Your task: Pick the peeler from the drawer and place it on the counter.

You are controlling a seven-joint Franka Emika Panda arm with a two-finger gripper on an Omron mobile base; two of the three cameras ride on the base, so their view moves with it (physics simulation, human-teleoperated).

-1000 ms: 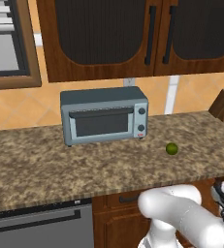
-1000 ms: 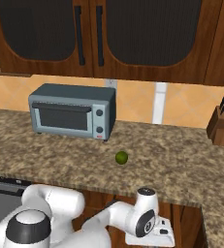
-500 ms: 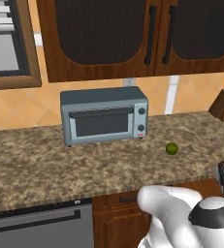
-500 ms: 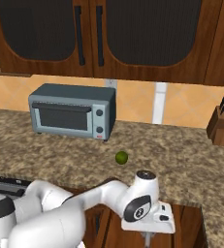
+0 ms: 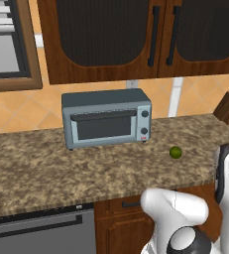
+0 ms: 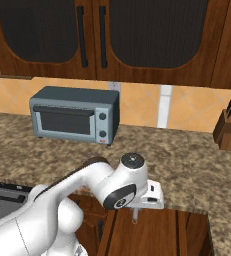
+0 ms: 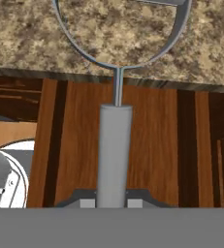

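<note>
End effector (image 7: 111, 201) grips peeler (image 7: 115, 145) by its handle.

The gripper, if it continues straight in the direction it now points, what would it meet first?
Probably the counter. The gripper is shut on the peeler, whose looped head already lies over the granite beyond the open drawer; the depth is unclear.

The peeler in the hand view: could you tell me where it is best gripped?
By its straight grey handle, as the gripper holds the peeler now: fingers closed across the lower end, coming from above. The wire loop head is thin and curved, a poor hold.
</note>
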